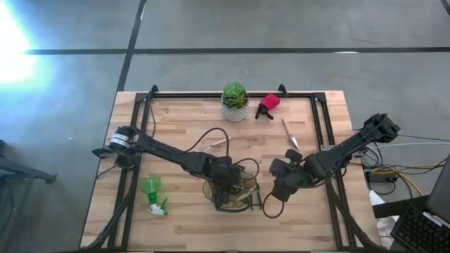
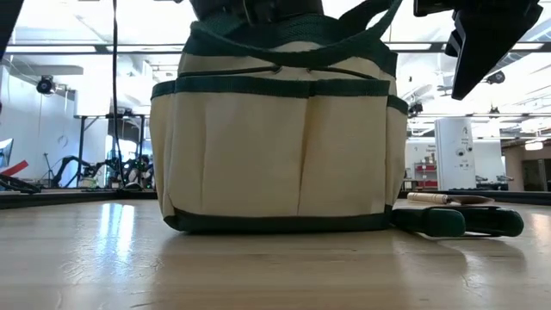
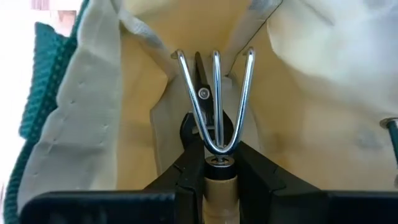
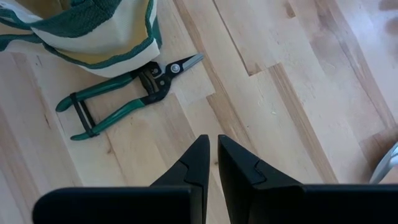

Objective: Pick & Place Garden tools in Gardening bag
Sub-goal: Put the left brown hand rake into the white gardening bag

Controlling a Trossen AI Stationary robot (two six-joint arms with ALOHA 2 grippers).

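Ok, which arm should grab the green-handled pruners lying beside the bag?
Right. The right gripper hovers empty near the pruners, while the left gripper holds the fork inside the bag.

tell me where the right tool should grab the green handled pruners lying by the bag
Grip the pruners across the pivot, where the two green handles meet the blades. They lie flat on the table beside the gardening bag, so the right tool likely does best coming straight down.

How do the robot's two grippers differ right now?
The left gripper is inside the gardening bag, jaws clamped on the fork; the right gripper holds nothing. The left sits over the bag's mouth; the right hovers over bare wood beside the pruners. Both are dark and two-fingered.
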